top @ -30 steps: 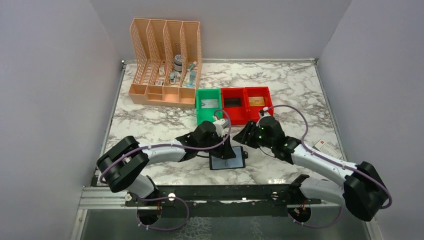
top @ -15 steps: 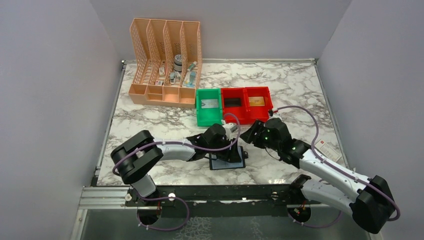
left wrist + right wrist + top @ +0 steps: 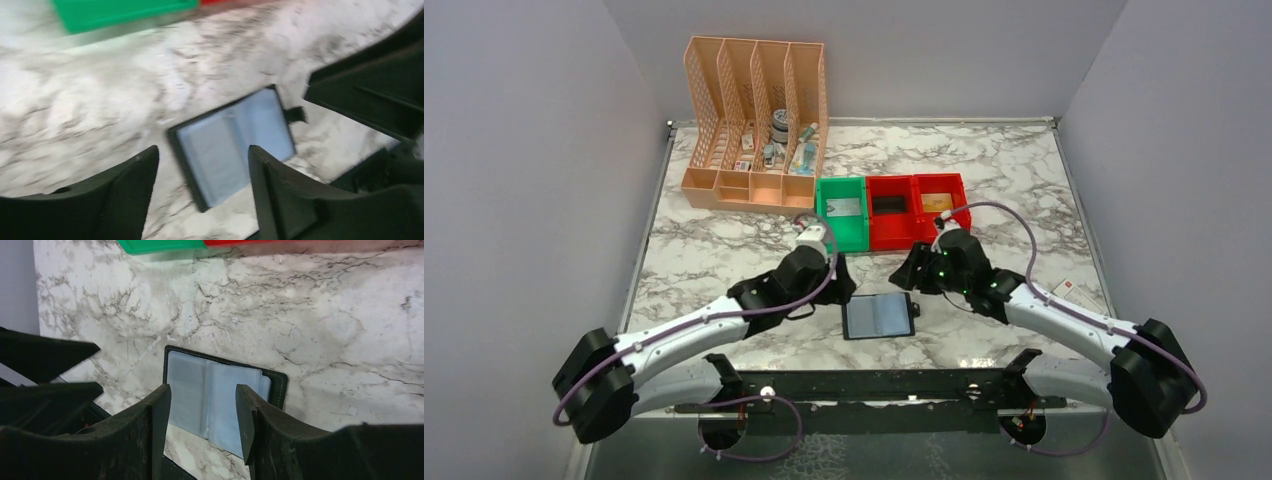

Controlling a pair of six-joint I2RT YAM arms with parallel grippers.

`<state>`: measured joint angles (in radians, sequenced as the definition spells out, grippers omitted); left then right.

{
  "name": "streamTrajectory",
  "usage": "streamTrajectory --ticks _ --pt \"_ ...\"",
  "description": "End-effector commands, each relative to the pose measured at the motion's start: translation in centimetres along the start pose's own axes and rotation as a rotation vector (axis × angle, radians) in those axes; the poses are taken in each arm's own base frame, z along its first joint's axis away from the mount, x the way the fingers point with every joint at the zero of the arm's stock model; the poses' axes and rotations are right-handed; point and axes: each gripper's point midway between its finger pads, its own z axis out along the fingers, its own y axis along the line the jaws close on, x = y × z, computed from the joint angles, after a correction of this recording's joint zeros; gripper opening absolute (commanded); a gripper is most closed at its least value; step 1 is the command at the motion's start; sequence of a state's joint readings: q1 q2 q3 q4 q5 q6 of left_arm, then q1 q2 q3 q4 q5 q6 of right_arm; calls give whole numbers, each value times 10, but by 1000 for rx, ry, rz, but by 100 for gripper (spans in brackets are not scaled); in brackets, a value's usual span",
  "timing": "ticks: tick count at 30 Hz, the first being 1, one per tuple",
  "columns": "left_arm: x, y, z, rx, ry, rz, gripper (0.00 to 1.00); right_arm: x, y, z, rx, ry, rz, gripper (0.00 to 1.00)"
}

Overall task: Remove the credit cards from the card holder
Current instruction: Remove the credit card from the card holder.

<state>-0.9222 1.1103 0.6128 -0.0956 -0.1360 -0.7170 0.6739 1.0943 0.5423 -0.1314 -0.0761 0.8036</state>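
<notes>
The left end effector (image 3: pixel 840 288) has pulled away from the card holder (image 3: pixel 879 316), which it covered half a second ago. It now hangs just beyond the holder's far-left corner and the holder lies fully uncovered. The right end effector (image 3: pixel 912 272) has shifted only slightly and sits just past the holder's far-right corner.

The surface (image 3: pixel 724 250) is white marble with grey veins, enclosed by plain pale grey walls (image 3: pixel 534 180). Beyond the holder stand a green bin (image 3: pixel 842 228) and red bins (image 3: pixel 892 228) in a row. A tan card (image 3: pixel 937 202) lies in the red bin farthest right. Farther back and to the left of the holder stands a peach lattice organizer (image 3: pixel 754 120). Well to the holder's right, a white card (image 3: pixel 1072 291) with a red mark lies on the marble.

The holder rests near the front edge, between the two arms. It is spread open and flat, with a black border, two grey-blue inner panels and a small tab on its right side. The right wrist view shows pale stitching along the border (image 3: pixel 215 395). The left wrist view is blurred (image 3: pixel 235 140).

Both end effectors are spread and empty, and each wrist view shows the holder in the gap between the fingers (image 3: pixel 202 150) (image 3: pixel 202 390).
</notes>
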Motion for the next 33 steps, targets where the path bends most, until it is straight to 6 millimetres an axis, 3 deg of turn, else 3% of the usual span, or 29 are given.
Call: streamTrajectory --ticks 1,7,16,21,33 --pt "1 72 -25 -260 -77 -98 74 11 26 14 -63 61 -99 51" --pt "-10 89 -48 -285 -178 -192 91 37 39 35 97 102 -250 51" --pt "-10 95 -56 -305 -194 -206 96 62 56 57 165 167 -398 52" --pt "-13 93 -55 -304 -190 -201 96 70 41 61 296 182 -418 55" --pt "-14 87 -53 -281 -181 -201 97 99 23 75 332 280 -415 58"
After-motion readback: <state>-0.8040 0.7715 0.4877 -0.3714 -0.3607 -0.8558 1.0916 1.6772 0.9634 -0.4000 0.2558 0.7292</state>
